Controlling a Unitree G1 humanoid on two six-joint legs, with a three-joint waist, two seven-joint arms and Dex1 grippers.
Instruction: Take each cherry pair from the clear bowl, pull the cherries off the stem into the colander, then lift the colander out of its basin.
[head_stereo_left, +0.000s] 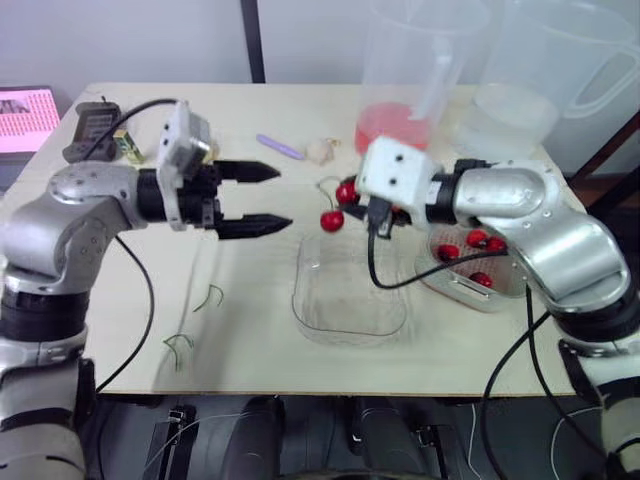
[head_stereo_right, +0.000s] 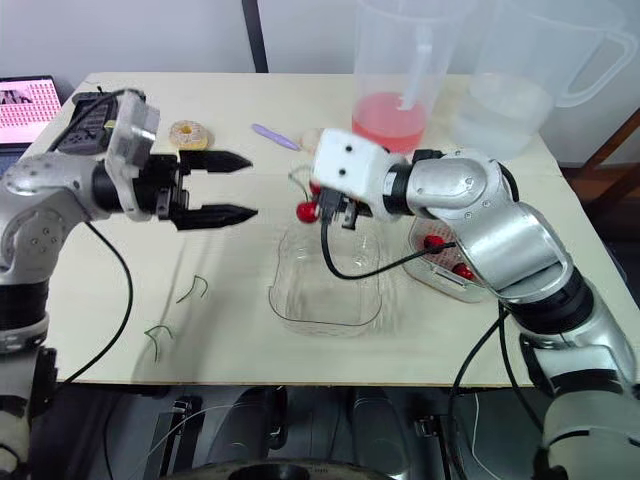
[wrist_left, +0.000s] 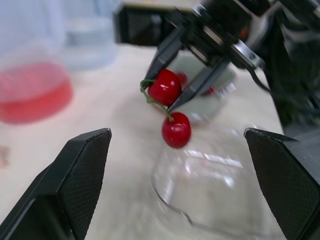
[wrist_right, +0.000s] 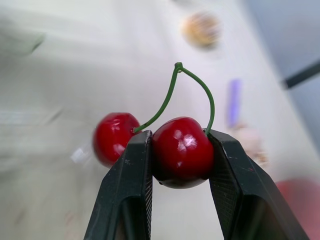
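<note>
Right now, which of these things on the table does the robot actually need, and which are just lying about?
For the job: pair of red cherries on a green stem, pinched in the right arm's black fingers; clear plastic bowl; pale colander holding red cherries.
Lying about: purple stick; tan doughnut-shaped ring; tall clear jug with pink liquid; second clear jug; black handheld device.

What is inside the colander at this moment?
At least four loose cherries lie in the colander. The right arm crosses over it, so the rest of its inside is covered.
</note>
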